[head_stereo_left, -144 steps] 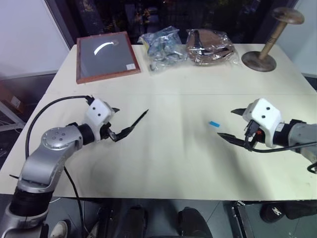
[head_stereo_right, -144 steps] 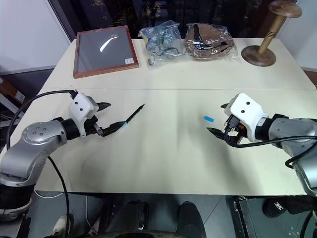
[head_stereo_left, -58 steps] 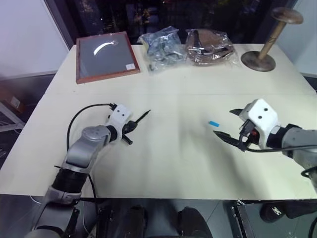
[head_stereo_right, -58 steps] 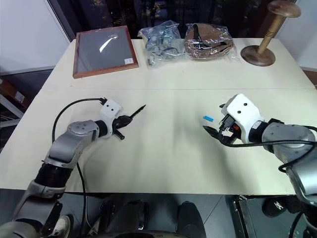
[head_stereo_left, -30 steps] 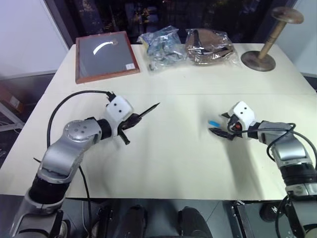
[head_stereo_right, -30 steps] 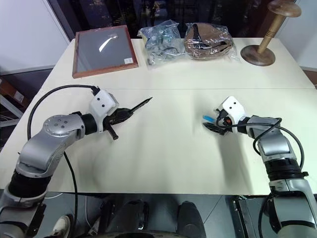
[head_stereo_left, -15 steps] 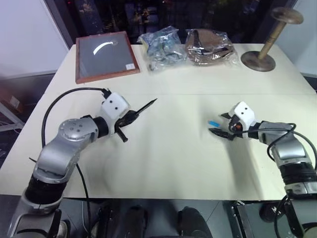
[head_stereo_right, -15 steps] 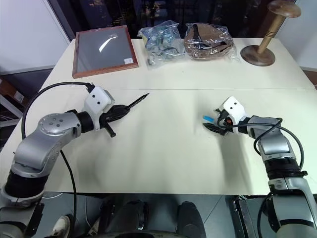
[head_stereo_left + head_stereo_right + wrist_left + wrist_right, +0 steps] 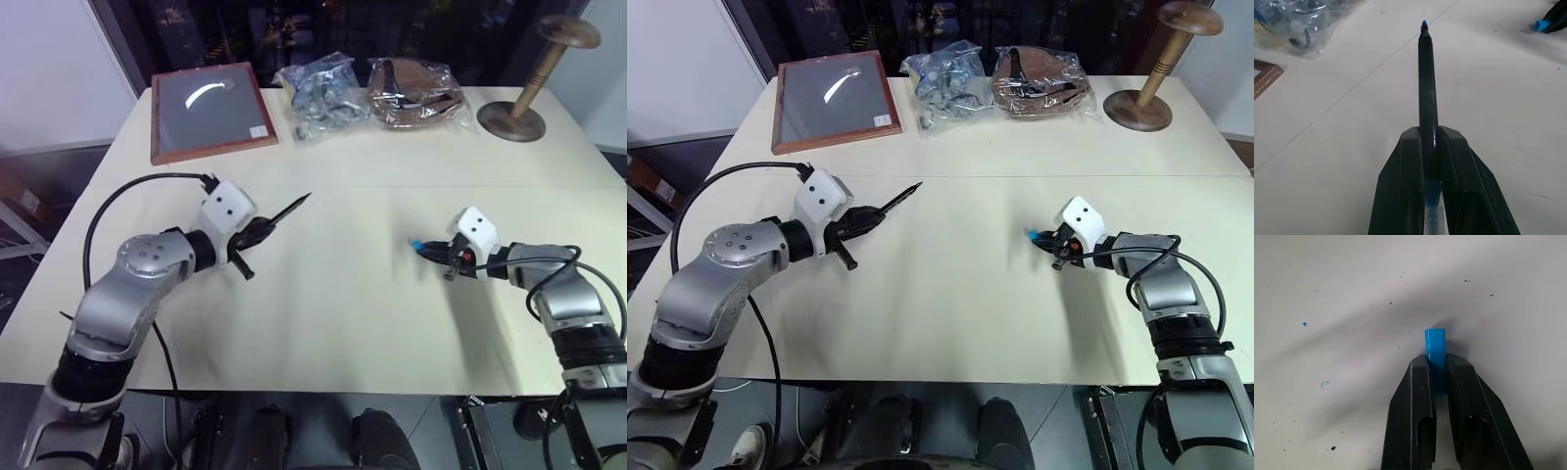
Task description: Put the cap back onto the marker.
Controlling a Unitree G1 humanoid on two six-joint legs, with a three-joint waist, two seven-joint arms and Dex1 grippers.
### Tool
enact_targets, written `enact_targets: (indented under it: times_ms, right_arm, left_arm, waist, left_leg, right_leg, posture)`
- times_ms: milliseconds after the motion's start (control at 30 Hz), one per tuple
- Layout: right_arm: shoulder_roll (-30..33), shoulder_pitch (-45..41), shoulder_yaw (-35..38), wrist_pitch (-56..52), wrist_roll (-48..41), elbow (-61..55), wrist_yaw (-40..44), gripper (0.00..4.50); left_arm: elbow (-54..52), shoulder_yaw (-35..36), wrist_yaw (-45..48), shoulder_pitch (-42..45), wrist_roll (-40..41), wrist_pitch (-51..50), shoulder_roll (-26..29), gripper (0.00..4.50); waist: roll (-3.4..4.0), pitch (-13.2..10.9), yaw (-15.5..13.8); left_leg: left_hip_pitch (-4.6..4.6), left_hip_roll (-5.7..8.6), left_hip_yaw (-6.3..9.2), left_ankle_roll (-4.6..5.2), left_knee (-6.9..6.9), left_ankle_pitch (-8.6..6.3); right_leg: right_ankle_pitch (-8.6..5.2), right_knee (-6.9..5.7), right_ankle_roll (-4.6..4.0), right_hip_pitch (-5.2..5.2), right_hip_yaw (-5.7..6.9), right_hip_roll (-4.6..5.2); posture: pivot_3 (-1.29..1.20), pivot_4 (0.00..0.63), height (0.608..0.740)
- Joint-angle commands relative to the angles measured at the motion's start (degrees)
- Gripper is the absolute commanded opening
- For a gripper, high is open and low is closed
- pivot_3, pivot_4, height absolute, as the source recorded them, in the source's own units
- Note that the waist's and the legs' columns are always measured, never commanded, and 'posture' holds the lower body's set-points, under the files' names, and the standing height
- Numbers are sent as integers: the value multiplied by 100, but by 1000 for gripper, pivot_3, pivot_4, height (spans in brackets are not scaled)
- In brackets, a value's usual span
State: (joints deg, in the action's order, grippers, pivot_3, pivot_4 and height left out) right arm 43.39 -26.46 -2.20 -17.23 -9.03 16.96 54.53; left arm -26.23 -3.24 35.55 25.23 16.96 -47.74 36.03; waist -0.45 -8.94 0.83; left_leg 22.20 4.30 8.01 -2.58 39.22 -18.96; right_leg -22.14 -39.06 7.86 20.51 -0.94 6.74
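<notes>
My left gripper (image 9: 257,231) is shut on the black marker (image 9: 284,212), which sticks out forward and to the right above the cream table (image 9: 333,294); the marker (image 9: 1427,83) ends in a small blue tip. My right gripper (image 9: 1437,366) is shut on the bright blue cap (image 9: 1435,346), half of which pokes out past the fingertips, low over the table. In the head views the cap (image 9: 417,244) shows as a blue speck at the right gripper (image 9: 429,249), far to the right of the marker's tip.
At the table's far edge lie a framed dark board (image 9: 209,111), two clear plastic bags (image 9: 318,88) (image 9: 415,93) and a wooden stand (image 9: 529,88). A black cable (image 9: 127,211) loops off my left arm.
The right gripper's fingers, spread around the cap half a second ago, have closed on it. The left gripper with the marker has stayed put.
</notes>
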Motion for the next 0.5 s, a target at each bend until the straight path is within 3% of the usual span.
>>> enact_targets:
  times_ms: [33, 300, 500]
  right_arm:
    - [113, 99, 15, -128, 132, -493, -86, 32]
    - [504, -150, -247, -262, 529, -2051, 13, 32]
    - [827, -477, -562, -300, 630, -2902, 563, 32]
  left_arm:
    - [116, 70, 236, 78, 75, 397, 41, 0]
    - [857, -442, 1493, 208, -96, 1847, 244, 0]
    - [1694, -889, 2263, 688, -275, 2674, 150, 0]
  waist:
    - [0, 0, 0]
    - [1, -1, 11]
    - [1, -1, 0]
  left_leg:
    - [0, 0, 0, 0, 0, 0]
    - [2, 0, -3, 0, -8, 0]
    - [8, 2, 0, 0, -7, 0]
  right_leg:
    - [0, 0, 0, 1, 0, 0]
    - [0, 1, 0, 9, 0, 1]
    - [0, 1, 0, 12, 1, 1]
  posture:
    - [0, 150, 740]
    - [0, 150, 740]
    - [0, 150, 740]
